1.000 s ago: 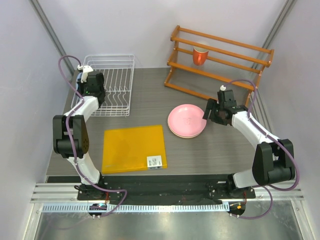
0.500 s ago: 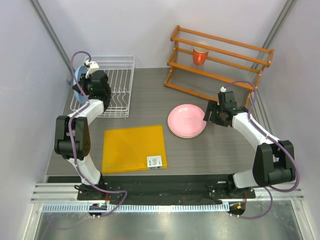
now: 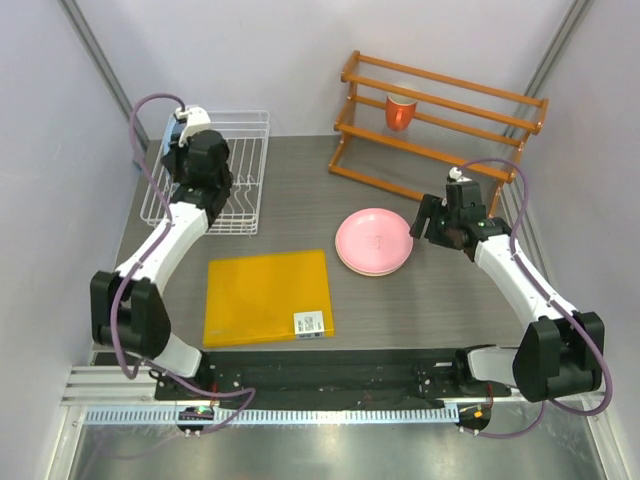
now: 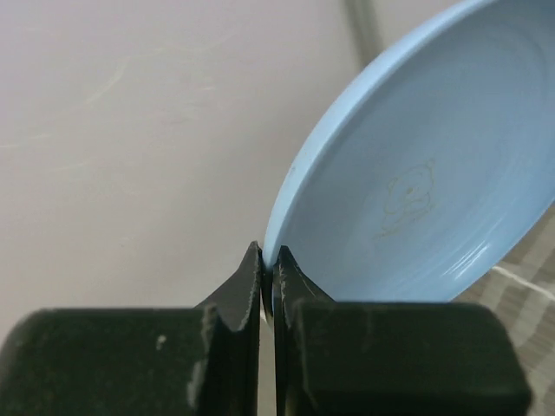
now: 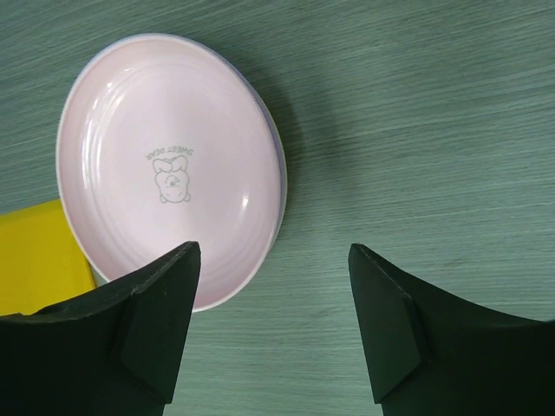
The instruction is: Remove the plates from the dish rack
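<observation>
My left gripper [image 4: 267, 256] is shut on the rim of the light blue plate [image 4: 425, 182] and holds it tilted in the air. In the top view this gripper [image 3: 182, 138] is above the far left of the white wire dish rack [image 3: 240, 205], and only a sliver of the blue plate [image 3: 169, 127] shows. No plate shows in the rack's slots. The pink plate [image 3: 372, 240] lies on the table on top of a lilac one whose edge [image 5: 279, 165] shows. My right gripper [image 5: 273, 260] is open and empty, just right of the pink plate [image 5: 169, 165]. The orange-yellow plate is not visible.
A square yellow-orange mat [image 3: 268, 297] lies at the front middle of the table; its corner shows in the right wrist view [image 5: 35, 251]. An orange wooden shelf rack [image 3: 440, 140] with a red cup [image 3: 401, 112] stands at the back right.
My left gripper has risen from the rack's left edge with the light blue plate in it and moved slightly right. My right gripper has risen slightly beside the pink plate.
</observation>
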Controlling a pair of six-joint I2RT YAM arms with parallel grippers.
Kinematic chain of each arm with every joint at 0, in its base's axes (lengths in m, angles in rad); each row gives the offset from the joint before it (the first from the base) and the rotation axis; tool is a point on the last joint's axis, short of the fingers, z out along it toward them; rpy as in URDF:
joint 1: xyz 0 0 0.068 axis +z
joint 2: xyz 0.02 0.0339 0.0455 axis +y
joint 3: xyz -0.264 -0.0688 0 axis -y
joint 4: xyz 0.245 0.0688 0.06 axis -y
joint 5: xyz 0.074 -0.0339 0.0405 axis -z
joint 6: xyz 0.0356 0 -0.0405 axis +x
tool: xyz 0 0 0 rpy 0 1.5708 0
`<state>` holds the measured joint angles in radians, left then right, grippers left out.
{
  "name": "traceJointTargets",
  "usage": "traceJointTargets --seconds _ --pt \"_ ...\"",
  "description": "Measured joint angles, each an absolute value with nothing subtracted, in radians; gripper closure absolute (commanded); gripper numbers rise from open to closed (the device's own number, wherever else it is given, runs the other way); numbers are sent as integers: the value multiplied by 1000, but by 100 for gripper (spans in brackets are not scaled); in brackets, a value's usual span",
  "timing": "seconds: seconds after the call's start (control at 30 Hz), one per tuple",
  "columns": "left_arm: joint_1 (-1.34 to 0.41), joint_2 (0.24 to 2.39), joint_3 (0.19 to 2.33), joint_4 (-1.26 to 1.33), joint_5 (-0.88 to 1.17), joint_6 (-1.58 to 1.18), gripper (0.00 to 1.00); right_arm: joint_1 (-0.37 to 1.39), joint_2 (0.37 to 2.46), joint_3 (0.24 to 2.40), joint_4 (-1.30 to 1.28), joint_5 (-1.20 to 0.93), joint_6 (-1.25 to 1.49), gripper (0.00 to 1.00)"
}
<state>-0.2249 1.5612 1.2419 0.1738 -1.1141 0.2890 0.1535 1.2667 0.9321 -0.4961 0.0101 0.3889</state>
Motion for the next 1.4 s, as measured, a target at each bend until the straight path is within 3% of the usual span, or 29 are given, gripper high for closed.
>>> traceJointTargets --seconds 0.17,0.47,1.0,1.13,1.23,1.4 --pt "-288 1399 1266 -132 -825 -50 100 153 1248 952 -496 -59 390 25" --pt "-361 1352 1196 -293 -351 -435 100 162 1233 958 -403 -229 445 23" --pt "-604 1467 1180 -334 -244 -597 100 323 1332 1008 -303 -269 493 23" --pt "-634 1483 1182 -333 -248 -600 100 335 1377 1008 -298 -266 492 49" --pt "-655 1493 1182 -333 -250 -601 100 339 1409 1008 -291 -265 491 62" --pt "-666 1493 1182 -319 -233 -598 100 339 1442 1008 -283 -269 490 66"
